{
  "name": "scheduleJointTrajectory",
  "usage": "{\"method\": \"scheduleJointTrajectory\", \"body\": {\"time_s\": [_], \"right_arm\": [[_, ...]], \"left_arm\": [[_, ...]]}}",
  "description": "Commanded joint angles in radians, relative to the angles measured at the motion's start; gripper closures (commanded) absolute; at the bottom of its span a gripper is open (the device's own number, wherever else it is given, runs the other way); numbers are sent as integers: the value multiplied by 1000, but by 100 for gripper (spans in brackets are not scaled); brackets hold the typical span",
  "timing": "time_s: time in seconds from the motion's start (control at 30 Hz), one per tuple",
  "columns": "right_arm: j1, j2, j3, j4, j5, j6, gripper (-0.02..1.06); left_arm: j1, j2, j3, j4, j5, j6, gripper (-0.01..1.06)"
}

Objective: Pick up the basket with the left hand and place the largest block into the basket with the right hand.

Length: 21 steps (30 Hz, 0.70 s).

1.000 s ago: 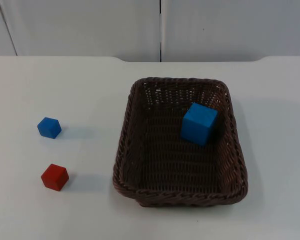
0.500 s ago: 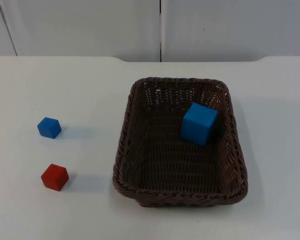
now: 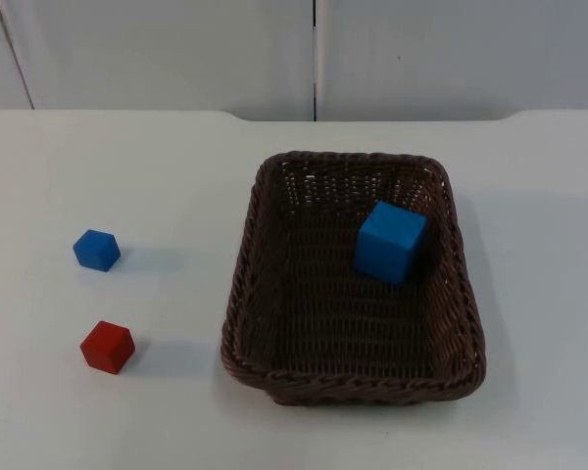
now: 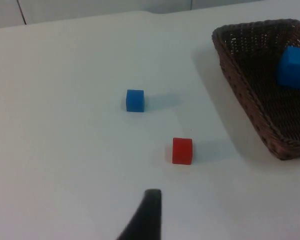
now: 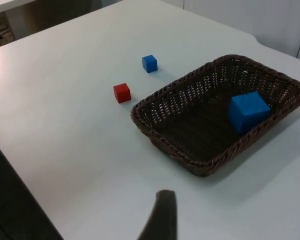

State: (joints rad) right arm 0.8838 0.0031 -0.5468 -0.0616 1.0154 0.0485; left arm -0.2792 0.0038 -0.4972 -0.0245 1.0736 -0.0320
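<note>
both grippers hang above the table away from the objects. of the left gripper (image 4: 145, 220) one black fingertip is seen above bare table, nearer to the camera than the red block (image 4: 182, 151); whether it is open or closed cannot be told, and it holds nothing visible. of the right gripper (image 5: 160, 217) one black fingertip likewise shows over bare table, short of the near rim of the basket (image 5: 165, 145); its opening cannot be told either, and nothing is seen in its grasp.

in the top view the dark brown woven basket (image 3: 243, 294) sits flat on the white table (image 3: 127, 411), right of centre. the largest block (image 3: 389, 241), a big blue cube, lies inside it, toward the far right corner, close to the right wall and slightly tilted.

well to the left of the basket, the small blue block (image 3: 97, 250) and the red block (image 3: 108, 347) rest on the table, apart from each other, the blue one farther from the camera. the grey partition wall (image 3: 176, 49) runs along the table's far edge.
</note>
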Motion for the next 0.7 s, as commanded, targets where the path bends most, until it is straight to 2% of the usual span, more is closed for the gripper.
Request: {"method": "scheduleJointTrajectory", "body": {"time_s": [0.0, 0.03, 0.07, 0.13, 0.33, 0.53, 0.67], "right_arm": [[-3, -3, 4, -6, 2, 0, 25], [-3, -3, 5, -6, 2, 0, 18], [-3, -3, 5, -6, 2, 0, 18], [-3, -3, 5, -6, 2, 0, -1], [-3, -3, 5, -6, 7, -4, -1], [-3, -3, 35, -14, 63, -12, -1], [-3, -3, 33, 33, 63, 13, -1]], "left_arm": [[1, -4, 5, -13, -1, 1, 9], [1, -4, 5, -13, -1, 1, 1], [1, -4, 5, -13, -1, 1, 1], [1, -4, 5, -13, -1, 1, 0], [1, -4, 5, -13, -1, 1, 0], [1, -4, 5, -13, -1, 1, 0], [1, -4, 5, -13, -1, 1, 0]]}}
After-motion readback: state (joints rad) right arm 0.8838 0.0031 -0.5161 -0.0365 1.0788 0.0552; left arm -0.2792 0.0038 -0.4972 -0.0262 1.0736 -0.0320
